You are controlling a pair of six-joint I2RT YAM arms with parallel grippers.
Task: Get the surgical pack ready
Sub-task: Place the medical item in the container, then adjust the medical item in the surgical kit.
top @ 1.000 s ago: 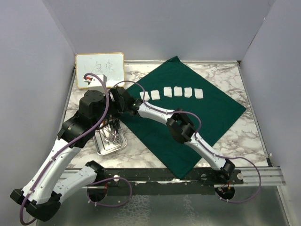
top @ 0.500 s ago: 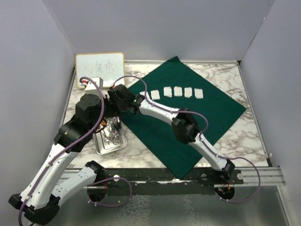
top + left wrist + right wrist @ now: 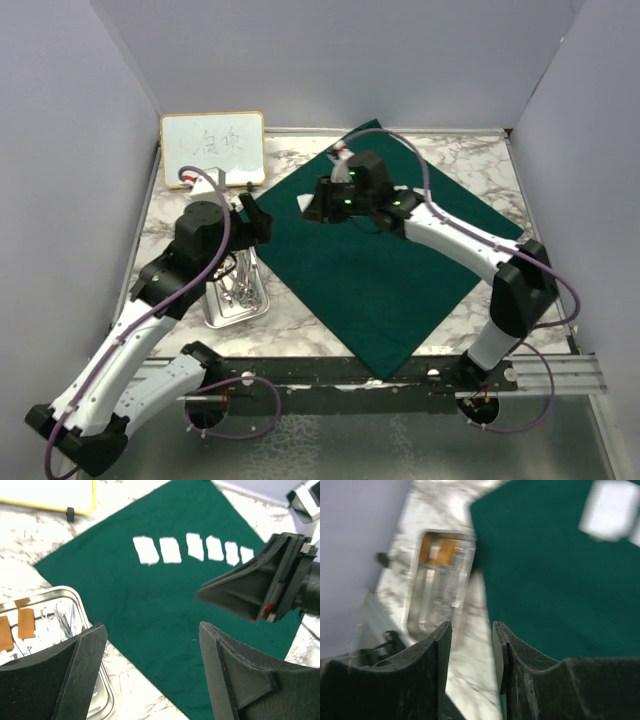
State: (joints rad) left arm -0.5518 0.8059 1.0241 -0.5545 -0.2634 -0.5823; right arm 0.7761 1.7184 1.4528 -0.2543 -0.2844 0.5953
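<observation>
Pale grey walls close in a white, grey-veined marble table on three sides. The dark green drape lies spread flat over the middle and right of the table, turned like a diamond, with one corner at the back edge and one at the front.

The right arm reaches across the drape's rear half and, in the top view, hides most of the gauze squares. The left wrist view shows six of them in a row on the cloth. A wood-framed whiteboard leans at the back left corner.

The small steel tray sits on bare marble just beside the drape's left edge, with the silver instruments inside.

The left gripper hovers above the tray's rear end, fingers wide apart and empty. The right gripper hangs over the drape, with a narrow gap between its fingers and nothing in it.
</observation>
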